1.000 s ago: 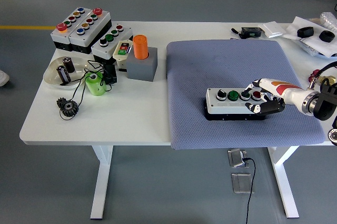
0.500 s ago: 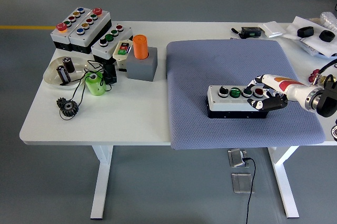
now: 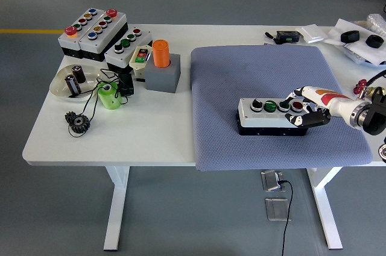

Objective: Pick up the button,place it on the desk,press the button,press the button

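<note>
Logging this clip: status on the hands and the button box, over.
Right hand clamped on right end of button box. Box flat on blue mat, mid-right. Left hand out of view. Fingers partly blocking the right-hand buttons.

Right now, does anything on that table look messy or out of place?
Nothing looks spilled or broken. The button box sits flat on the blue mat, with the right hand at its right end. A black cable sprawls loosely at left.

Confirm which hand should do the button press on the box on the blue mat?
Right. The right hand already grips the button box at its right end, fingers by the red button. No left arm is in view.
</note>
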